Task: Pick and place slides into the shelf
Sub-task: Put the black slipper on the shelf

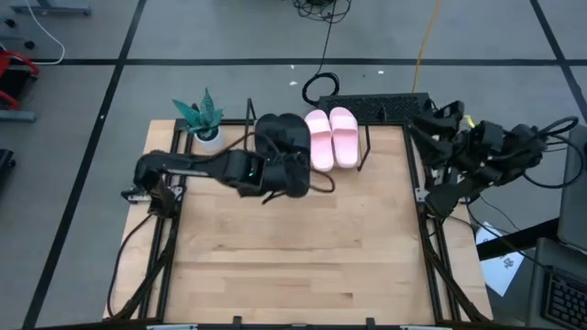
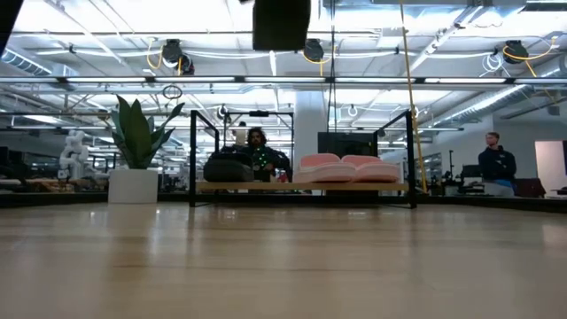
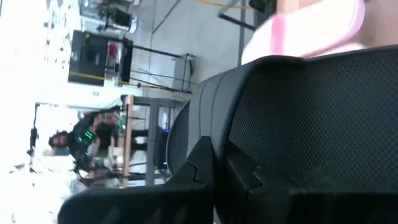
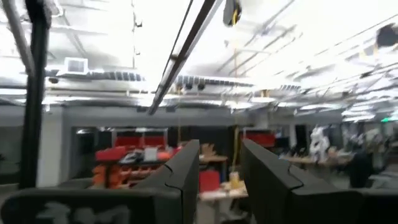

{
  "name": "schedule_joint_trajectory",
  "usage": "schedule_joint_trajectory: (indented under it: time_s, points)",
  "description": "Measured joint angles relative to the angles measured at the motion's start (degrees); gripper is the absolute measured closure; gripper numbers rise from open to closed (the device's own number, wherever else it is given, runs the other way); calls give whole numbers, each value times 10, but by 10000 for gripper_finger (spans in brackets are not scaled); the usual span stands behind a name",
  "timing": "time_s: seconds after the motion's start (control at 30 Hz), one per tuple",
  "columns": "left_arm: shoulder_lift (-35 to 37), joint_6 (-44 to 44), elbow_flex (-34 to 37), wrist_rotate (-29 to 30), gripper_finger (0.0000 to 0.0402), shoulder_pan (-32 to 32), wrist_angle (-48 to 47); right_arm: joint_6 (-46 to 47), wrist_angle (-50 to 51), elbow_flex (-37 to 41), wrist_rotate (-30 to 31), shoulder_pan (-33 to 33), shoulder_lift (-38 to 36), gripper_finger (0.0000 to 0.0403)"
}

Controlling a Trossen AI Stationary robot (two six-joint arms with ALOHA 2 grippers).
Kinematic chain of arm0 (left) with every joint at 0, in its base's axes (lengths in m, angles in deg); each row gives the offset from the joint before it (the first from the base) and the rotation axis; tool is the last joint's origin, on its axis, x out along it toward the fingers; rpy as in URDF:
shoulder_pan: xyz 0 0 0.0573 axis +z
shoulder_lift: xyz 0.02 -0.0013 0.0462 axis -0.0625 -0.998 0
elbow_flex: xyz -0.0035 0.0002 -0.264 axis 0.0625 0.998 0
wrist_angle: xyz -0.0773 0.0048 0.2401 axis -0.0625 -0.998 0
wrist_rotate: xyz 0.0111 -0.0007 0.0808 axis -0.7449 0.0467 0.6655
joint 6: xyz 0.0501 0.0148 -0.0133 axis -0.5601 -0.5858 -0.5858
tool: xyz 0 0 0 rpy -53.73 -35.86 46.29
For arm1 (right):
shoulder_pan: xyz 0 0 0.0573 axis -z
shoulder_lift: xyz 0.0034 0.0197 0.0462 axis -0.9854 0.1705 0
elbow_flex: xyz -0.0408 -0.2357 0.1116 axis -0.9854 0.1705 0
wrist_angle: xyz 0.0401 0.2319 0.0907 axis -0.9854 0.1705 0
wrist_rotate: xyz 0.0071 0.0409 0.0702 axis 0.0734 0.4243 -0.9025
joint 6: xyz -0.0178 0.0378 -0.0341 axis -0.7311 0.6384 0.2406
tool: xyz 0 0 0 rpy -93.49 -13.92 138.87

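Now left claw stretched to shelf, pinching black slide; right claw spread, parked.

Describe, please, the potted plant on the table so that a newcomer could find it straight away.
Start at the shelf along the far edge of the wooden table, where the pink slides and black slides sit. Just past the shelf's black-slide end stands the potted plant. It is the only green thing there, with spiky leaves in a small white pot.

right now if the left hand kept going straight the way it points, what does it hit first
Probably the black slide filling its wrist view, right against the left hand at the shelf. The pink slides lie just beyond. Depth is unclear.
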Motion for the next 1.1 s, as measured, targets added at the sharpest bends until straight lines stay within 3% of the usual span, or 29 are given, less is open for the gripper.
schedule_joint_trajectory:
  time_s: [0.27, 0.4, 0.67, 1.1]
  points:
    - [4, -186, 119, -92, 401, 91, 212, -90, -50, 0, 113, 0, -15, 293]
    - [24, -203, 177, -149, 401, 144, 294, -115, -51, 0, 145, 0, -22, 293]
    - [56, -223, 273, -236, 402, 236, 404, -155, -61, 0, 145, 0, -30, 293]
    - [57, -250, 398, -333, 402, 309, 521, -159, -60, 0, 145, 0, -28, 293]
